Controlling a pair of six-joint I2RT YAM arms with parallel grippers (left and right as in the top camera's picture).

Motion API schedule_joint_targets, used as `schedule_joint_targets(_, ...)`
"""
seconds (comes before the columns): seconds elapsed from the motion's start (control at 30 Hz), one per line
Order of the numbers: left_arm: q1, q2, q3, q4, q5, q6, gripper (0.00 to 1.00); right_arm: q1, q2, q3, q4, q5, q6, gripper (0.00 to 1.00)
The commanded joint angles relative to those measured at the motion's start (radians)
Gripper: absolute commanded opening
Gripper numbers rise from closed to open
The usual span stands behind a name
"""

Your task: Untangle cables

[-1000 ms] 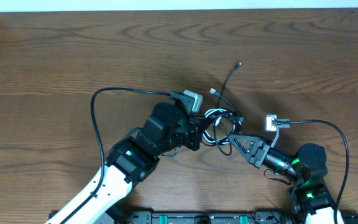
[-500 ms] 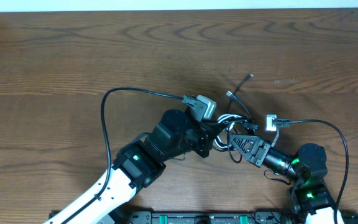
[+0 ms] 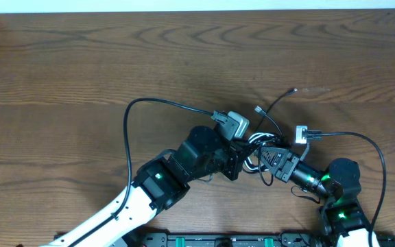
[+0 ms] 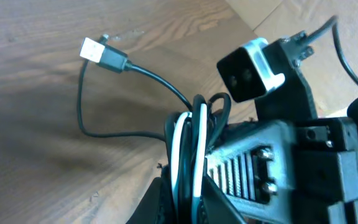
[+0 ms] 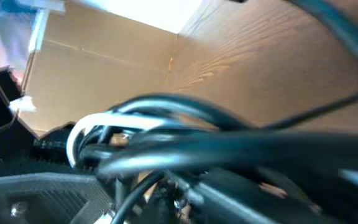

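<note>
Cables (image 3: 256, 145) are held bunched in a small knot above the wooden table (image 3: 184, 55), right of centre and toward its near edge, squeezed between the tips of the two arms. The left arm (image 3: 156, 182) reaches in from the lower left and the right arm (image 3: 334, 178) from the lower right, so their ends nearly meet over the knot.

Two loose black ends leave the bunch toward the far side. One long tail (image 3: 293, 90) runs up and to the right, and a shorter one ends in a pale plug (image 3: 258, 110) just above the knot.

In the left wrist view the left jaws are clamped on the bundle (image 4: 188, 143). Several black strands and one white cord (image 4: 180, 143) pass upright between them. A black lead loops out over the wood to a silver USB plug (image 4: 98, 53) sticking out in the air. The right arm's ribbed finger (image 4: 253, 168) presses against the bundle's side, under its wrist camera (image 4: 248, 60).

The right wrist view is blurred, with dark strands (image 5: 216, 149) and the white cord (image 5: 82, 134) filling it close up. The right jaws are together with their tips in the knot; whether they pinch a strand cannot be told.
</note>
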Motion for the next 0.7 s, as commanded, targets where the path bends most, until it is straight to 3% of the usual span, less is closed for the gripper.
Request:
schedule_joint_targets(0.0,-0.006,-0.003,0.038,0.005,0.018,-0.016,0.08,-0.003,-0.004,0.0,-0.018,0.106,-0.001,0.01)
schedule_joint_targets(0.13,-0.006,-0.003,0.038,-0.024,-0.023,-0.011,0.08,-0.003,-0.004,0.0,-0.019,0.107,0.032,0.01)
schedule_joint_targets(0.37,-0.006,-0.003,0.038,-0.175,-0.381,-0.013,0.08,-0.004,-0.004,0.0,-0.054,0.034,0.031,0.01)
schedule_joint_targets(0.67,-0.006,-0.003,0.038,-0.154,-0.18,-0.013,0.08,-0.004,-0.004,0.0,-0.057,0.076,-0.053,0.01)
